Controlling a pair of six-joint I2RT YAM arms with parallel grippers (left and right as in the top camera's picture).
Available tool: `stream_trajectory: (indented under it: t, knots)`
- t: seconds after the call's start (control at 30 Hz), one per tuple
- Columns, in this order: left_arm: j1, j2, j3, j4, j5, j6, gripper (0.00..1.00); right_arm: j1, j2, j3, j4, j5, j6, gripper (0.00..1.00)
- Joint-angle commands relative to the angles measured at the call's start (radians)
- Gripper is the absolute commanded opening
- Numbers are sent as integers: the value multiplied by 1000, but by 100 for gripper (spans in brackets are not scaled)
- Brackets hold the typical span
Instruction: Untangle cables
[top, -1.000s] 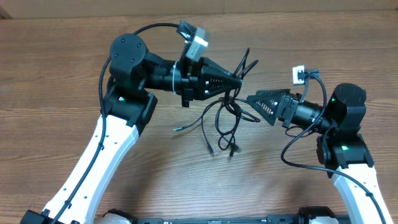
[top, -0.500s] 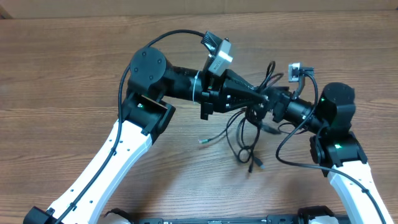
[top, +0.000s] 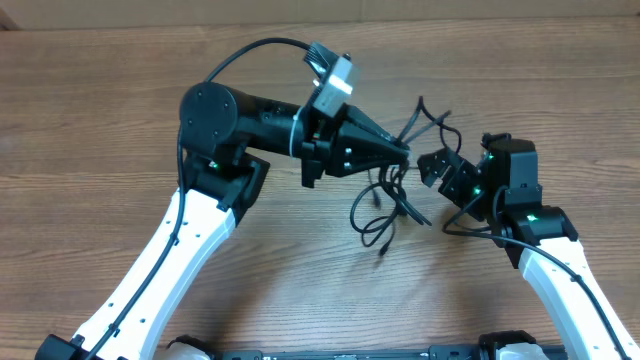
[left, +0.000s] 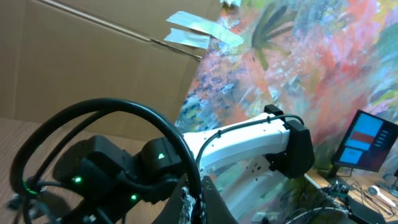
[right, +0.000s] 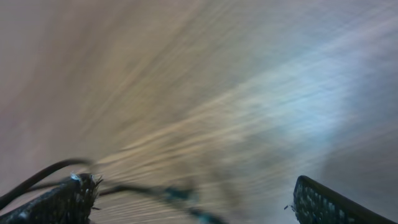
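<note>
The wooden surface (top: 100, 120) fills the frame. The left arm (top: 215, 115) reaches from the upper left toward the centre, while the right arm (top: 530, 215), at the right, has pulled back from its close meeting with the left half a second ago. The left gripper (top: 402, 153) is pressed together, pinching the cables (top: 385, 205) at mid-frame. The right gripper (top: 440, 165), just right of them, now stands spread wide and holds nothing. The cables loop in one clump below the pinch, so no strand looks freed yet, and the right arm probably needs a fresh grab.

Thin black cables (top: 388, 200), tangled bunch, mid-table
</note>
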Motion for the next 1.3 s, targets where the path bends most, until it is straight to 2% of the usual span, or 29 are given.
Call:
stream_trajectory:
  t: [0.0, 0.23, 0.33, 0.5, 0.73, 0.8, 0.87, 1.0, 1.13, 1.27]
  knots:
    - [26, -3, 9, -2, 24, -24, 4, -30, -5, 7, -32, 72, 32, 100]
    - [59, -2, 9, -10, 17, -31, 4, -58, -13, 7, -45, -68, -10, 100]
    - [66, -2, 9, -71, -32, -34, 4, -58, -29, 7, -39, -164, -57, 100]
    - [77, -2, 9, -273, -172, -34, 4, -58, -70, 7, 15, -332, -137, 100]
    - [77, -2, 9, -704, -487, -54, 4, -61, -159, 7, -8, -356, -138, 100]
    - [77, -2, 9, -786, -543, -116, 4, -62, -188, 7, -2, -356, -148, 100]
    - [77, -2, 9, -785, -562, -187, 5, -61, -222, 7, 10, -360, -183, 100]
    - [76, -3, 9, -686, -558, -357, 4, -61, -280, 7, 10, -394, -298, 100]
    - [76, -3, 9, -620, -522, -597, 4, -61, -319, 7, 5, -457, -333, 100]
    - [75, -3, 9, -536, -447, -688, 4, -61, -329, 7, 29, -548, -413, 100]
